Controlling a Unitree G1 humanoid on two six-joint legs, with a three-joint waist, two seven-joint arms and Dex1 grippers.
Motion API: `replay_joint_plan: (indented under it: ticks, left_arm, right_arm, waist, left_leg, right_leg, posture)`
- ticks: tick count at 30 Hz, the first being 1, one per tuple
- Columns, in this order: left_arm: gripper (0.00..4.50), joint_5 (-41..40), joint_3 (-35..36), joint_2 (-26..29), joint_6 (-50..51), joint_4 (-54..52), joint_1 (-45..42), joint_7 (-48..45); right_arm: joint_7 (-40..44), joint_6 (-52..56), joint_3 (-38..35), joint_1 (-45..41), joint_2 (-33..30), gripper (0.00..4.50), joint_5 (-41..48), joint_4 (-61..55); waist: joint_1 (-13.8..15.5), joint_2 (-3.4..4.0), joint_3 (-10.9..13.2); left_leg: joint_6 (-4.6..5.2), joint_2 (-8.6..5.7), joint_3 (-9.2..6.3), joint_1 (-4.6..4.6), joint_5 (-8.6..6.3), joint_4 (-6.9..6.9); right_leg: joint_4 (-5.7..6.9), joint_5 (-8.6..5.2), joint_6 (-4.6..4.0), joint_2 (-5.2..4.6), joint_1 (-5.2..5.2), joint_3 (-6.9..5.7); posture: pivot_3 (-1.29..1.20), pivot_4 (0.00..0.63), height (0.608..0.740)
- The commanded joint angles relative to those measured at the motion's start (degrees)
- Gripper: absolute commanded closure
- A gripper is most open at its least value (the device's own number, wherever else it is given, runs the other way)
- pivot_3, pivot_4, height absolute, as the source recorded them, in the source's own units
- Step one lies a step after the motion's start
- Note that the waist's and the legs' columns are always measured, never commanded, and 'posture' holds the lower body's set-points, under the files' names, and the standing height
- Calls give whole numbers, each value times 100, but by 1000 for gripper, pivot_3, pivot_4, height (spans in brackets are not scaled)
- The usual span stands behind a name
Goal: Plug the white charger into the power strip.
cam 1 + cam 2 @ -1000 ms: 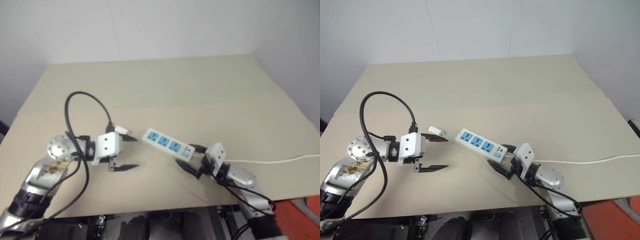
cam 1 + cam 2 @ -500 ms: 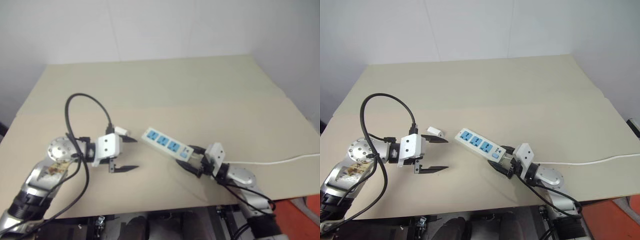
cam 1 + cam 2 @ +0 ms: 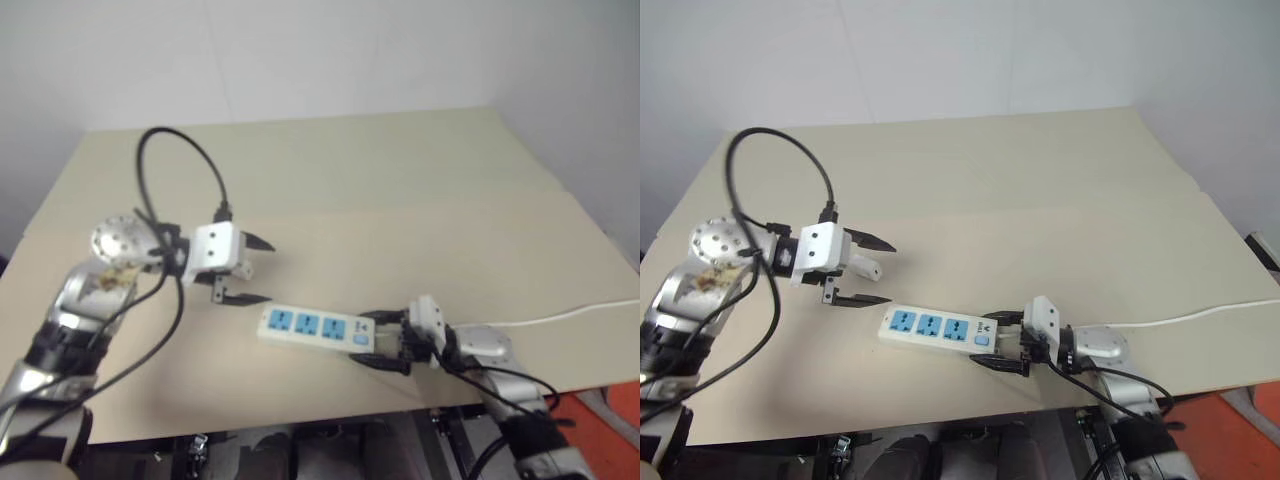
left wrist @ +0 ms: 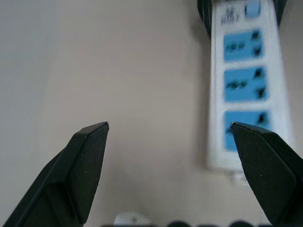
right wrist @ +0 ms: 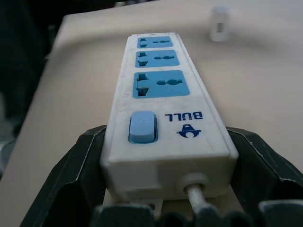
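Strip clamped, charger not yet picked up

Your right gripper point(image 3: 1002, 343) holds the power strip point(image 3: 936, 329) by its switch end, fingers pressed against both long sides, near the table's point(image 3: 1040, 180) front edge. Your left gripper point(image 3: 873, 271) hangs spread wide and empty over the white charger point(image 3: 866, 266), which lies on the table just beyond the strip's far end. Closing off-centre could knock the small charger aside or tip it. Pulling on the strip's cord point(image 3: 1200, 316) could twist the strip out of line.

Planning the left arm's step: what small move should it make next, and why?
Probably lower the open left tool over the charger and close on it. The charger lies loose on the table between its fingers, while the right tool grips the power strip's switch end.
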Motion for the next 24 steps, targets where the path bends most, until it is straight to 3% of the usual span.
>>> replay_joint_plan:
  ticks: [1,5,11,15,24]
  left_arm:
    - [0,543,-314,114,-717,689,-646,-485]
    - [0,1256,-1084,-41,-1460,1703,-1924,-1233]
    - [0,2127,-2600,-253,-2065,2873,-3193,-1258]
    - [0,2524,-2901,-646,-2427,3682,-3560,-1258]
    - [0,3053,-2723,-1337,-2752,4812,-3686,-1078]
  right_arm:
    - [243,-424,152,-331,217,1092,-103,403]
    - [335,-519,192,-563,405,1092,-202,834]
    - [346,-333,224,-539,444,1092,-268,927]
    - [292,-317,212,-529,422,1092,-328,908]
    - [161,-167,171,-413,310,1092,-405,705]
  waist:
    - [-8,-4,-2]
    - [-6,-31,-7]
    - [-63,-45,-15]
    - [-102,-46,-15]
    - [-102,-48,-15]
  left_leg:
    - [-2,0,0,-1,1,0]
    - [-9,4,-1,-2,5,1]
    - [2,5,-1,3,-1,6]
    - [3,4,-1,1,-2,6]
    - [5,4,-3,-2,-3,10]
  right_leg:
    - [-1,0,0,1,-1,-1]
    - [-2,0,0,6,-3,-3]
    - [5,1,1,10,1,2]
    - [8,0,1,12,-3,3]
    - [8,0,3,12,-4,2]
  posture:
    - [0,150,740]
    - [0,150,740]
    - [0,150,740]
    - [0,150,740]
    - [0,150,740]
